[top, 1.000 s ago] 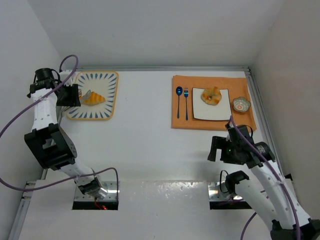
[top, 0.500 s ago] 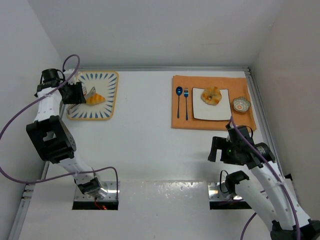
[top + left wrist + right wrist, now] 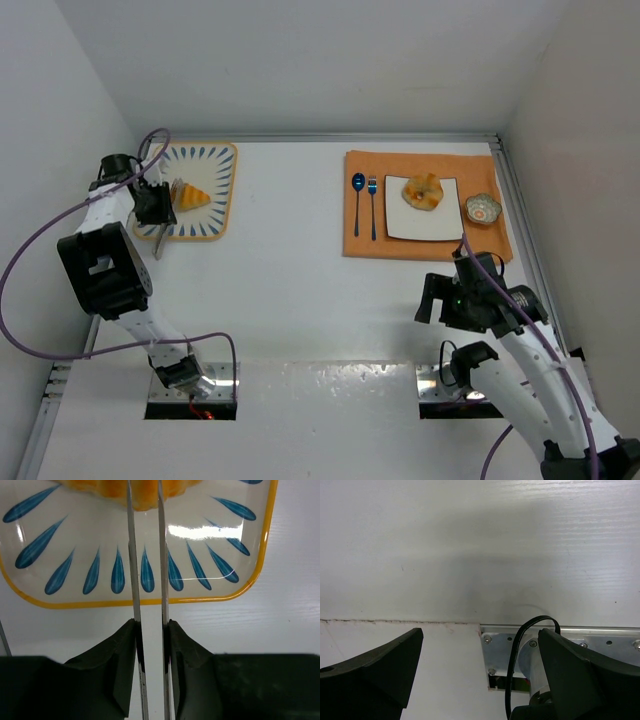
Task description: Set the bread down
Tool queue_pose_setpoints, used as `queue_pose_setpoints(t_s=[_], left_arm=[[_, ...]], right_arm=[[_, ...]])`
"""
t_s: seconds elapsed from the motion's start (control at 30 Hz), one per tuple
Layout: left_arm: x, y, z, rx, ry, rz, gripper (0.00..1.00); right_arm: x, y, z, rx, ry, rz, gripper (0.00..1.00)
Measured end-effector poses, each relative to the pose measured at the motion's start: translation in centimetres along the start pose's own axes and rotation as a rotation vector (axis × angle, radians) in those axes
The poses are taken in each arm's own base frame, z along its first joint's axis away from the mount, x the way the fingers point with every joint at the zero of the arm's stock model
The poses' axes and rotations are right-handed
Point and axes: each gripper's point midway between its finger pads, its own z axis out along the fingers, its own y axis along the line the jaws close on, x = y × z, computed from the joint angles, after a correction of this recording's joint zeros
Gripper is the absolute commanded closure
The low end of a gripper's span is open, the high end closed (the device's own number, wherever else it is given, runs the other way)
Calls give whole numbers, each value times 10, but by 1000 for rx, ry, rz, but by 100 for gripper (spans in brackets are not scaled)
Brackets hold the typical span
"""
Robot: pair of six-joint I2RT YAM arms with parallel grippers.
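Note:
The croissant-like bread (image 3: pixel 192 196) lies on the blue-petalled tray (image 3: pixel 215 215) at the far left. My left gripper (image 3: pixel 155 204) is shut on metal tongs (image 3: pixel 163 235) at the tray's left edge. In the left wrist view the gripper (image 3: pixel 149 625) pinches the two tong blades (image 3: pixel 161 555), whose far ends reach the croissant (image 3: pixel 143 495) on the tray (image 3: pixel 240 545). The round knotted bun (image 3: pixel 423 192) sits on a white square plate (image 3: pixel 445 225). My right gripper (image 3: pixel 440 300) is open and empty, low over the table near its base (image 3: pixel 480 635).
An orange placemat (image 3: pixel 360 245) under the plate also holds a blue spoon (image 3: pixel 358 198), a fork (image 3: pixel 372 205) and a small patterned bowl (image 3: pixel 483 209). White walls close in on the left, back and right. A metal mounting plate and black cable (image 3: pixel 520 645) lie below the right gripper.
My left gripper has moved right and toward me along the tray's left edge with the tongs. The croissant has stayed in place. The right arm has not moved.

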Motion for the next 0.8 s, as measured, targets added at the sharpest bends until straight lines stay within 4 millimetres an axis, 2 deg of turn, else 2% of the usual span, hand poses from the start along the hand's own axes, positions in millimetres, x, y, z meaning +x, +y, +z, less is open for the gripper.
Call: queue_pose_setpoints(t_s=[0.23,0.33,0.37,0.63,0.8], left_arm=[[14,0,8,-2,24,-24,82],[15,0,9,-3,25,-24,93],[15,0,9,-4,24,-24,100],[13,0,6,-3,26,-24,100],[-2,-1,-6,-5,0,-17,100]], right_arm=[[0,0,0,1,1,3,3],[0,0,-1,-1,-4,2,3],[0,0,-1,-2,-7,2,3],[3,-6,-5,14,-24,3,3],[3,-6,-6,14,-30,7,3]])
